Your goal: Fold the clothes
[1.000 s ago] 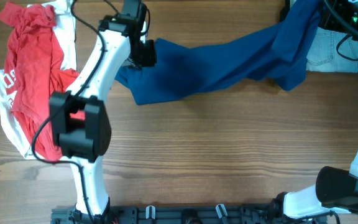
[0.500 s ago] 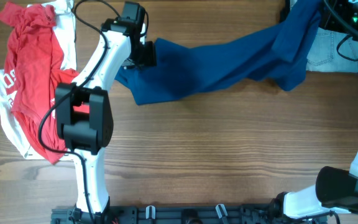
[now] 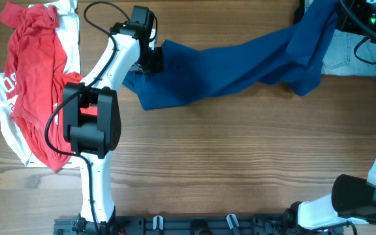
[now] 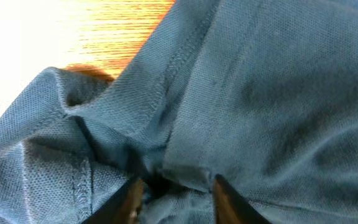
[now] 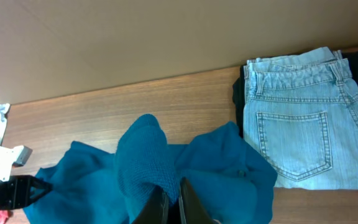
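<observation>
A blue polo shirt (image 3: 227, 65) stretches across the far part of the table from left to upper right. My left gripper (image 3: 150, 59) is at its left end. In the left wrist view its fingers (image 4: 176, 190) are closing around a bunched fold of the blue shirt (image 4: 260, 93) by a seam. My right gripper (image 5: 168, 202) is shut on the other end of the shirt (image 5: 142, 162) and holds it raised. In the overhead view the picture's edge cuts off part of that gripper.
A red garment (image 3: 31, 85) lies on a white one (image 3: 2, 124) at the far left. Folded light blue jeans (image 3: 344, 55) lie at the far right, and in the right wrist view (image 5: 297, 124) they sit on a dark garment (image 5: 236, 93).
My left arm's elbow has swung a little to the right and the left gripper has edged slightly. The blue shirt and the right arm look unchanged.
</observation>
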